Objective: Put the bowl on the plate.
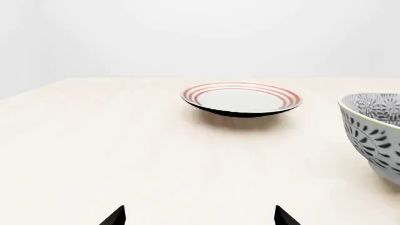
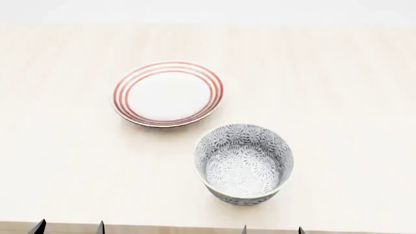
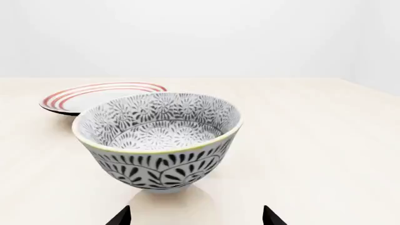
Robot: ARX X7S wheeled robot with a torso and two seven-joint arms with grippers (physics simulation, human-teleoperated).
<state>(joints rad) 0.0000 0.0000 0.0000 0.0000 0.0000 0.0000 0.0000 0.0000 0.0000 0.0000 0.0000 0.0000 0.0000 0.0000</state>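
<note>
The bowl [image 2: 244, 163], white with a dense grey-blue flower pattern, stands upright on the table, near the front edge and right of centre. The plate [image 2: 168, 93], white with red rings at its rim, lies behind it and to its left, a small gap apart. My right gripper [image 3: 196, 216] is open, just in front of the bowl [image 3: 159, 139], nothing between its fingers. My left gripper [image 1: 200, 216] is also open and empty, farther left at the table's front edge; the plate [image 1: 241, 99] lies well ahead of it and the bowl [image 1: 375, 133] off to its right.
The pale wooden table [image 2: 338, 87] carries only these two dishes. Its front edge runs along the bottom of the head view, where both grippers' fingertips [image 2: 39, 226] just show. A plain white wall stands behind the table.
</note>
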